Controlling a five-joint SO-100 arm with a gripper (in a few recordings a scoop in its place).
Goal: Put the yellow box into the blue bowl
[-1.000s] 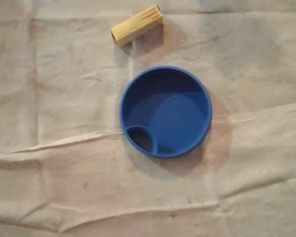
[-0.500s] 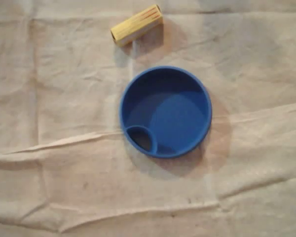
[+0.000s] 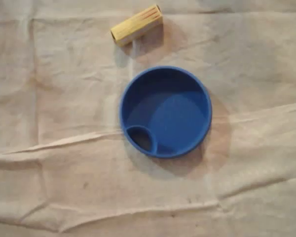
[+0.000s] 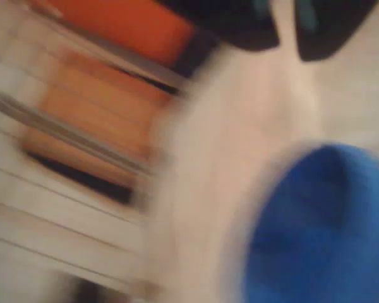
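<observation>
In the wrist view, heavily blurred, the gripper [image 4: 287,50] is seen at the top edge. Its two dark jaws are held slightly apart, pale cloth is shown in the gap between them, and nothing is gripped. Below them, at the lower right of that view, part of the blue bowl [image 4: 322,227] is caught. Orange shapes [image 4: 139,25] are smeared across the upper left and cannot be made out.

In the overhead view, a creased, off-white cloth [image 3: 64,98] is spread over the desk. The blue bowl [image 3: 167,118] is set upright about the middle of it, and a small oval pocket [image 3: 142,139] is built into its lower-left rim. The yellow box [image 3: 136,24] is laid on its side on the cloth near the top edge. It is tilted, with its right end higher, and is kept apart from the bowl's rim, up and to the left of it.
</observation>
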